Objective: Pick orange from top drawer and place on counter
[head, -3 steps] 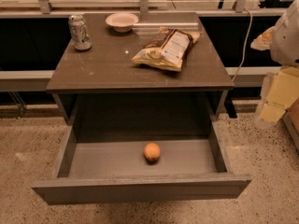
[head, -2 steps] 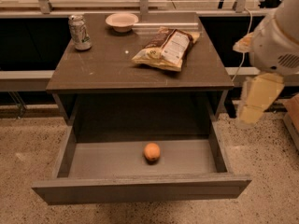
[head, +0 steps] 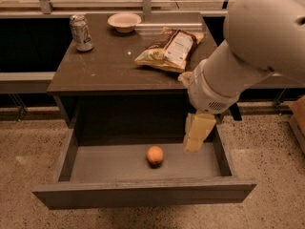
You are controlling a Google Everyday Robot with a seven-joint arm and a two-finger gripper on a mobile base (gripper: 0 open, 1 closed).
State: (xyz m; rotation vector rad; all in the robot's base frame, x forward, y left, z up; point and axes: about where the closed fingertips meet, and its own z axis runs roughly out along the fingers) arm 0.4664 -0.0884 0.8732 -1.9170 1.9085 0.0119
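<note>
The orange (head: 155, 155) lies alone on the floor of the open top drawer (head: 143, 192), near the middle. The drawer is pulled fully out below the dark counter (head: 105, 66). My gripper (head: 195, 144) hangs from the big white arm that reaches in from the upper right. It points down over the drawer's right part, to the right of the orange and above it, not touching it. It holds nothing that I can see.
On the counter stand a soda can (head: 81, 32) at the back left, a pale bowl (head: 124, 22) at the back middle and a chip bag (head: 170, 49) at the right. Speckled floor surrounds the cabinet. A box edge (head: 299, 118) shows at far right.
The arm has swung in from the right edge to the left and down. The gripper now hangs over the drawer's right side. The orange has not moved.
</note>
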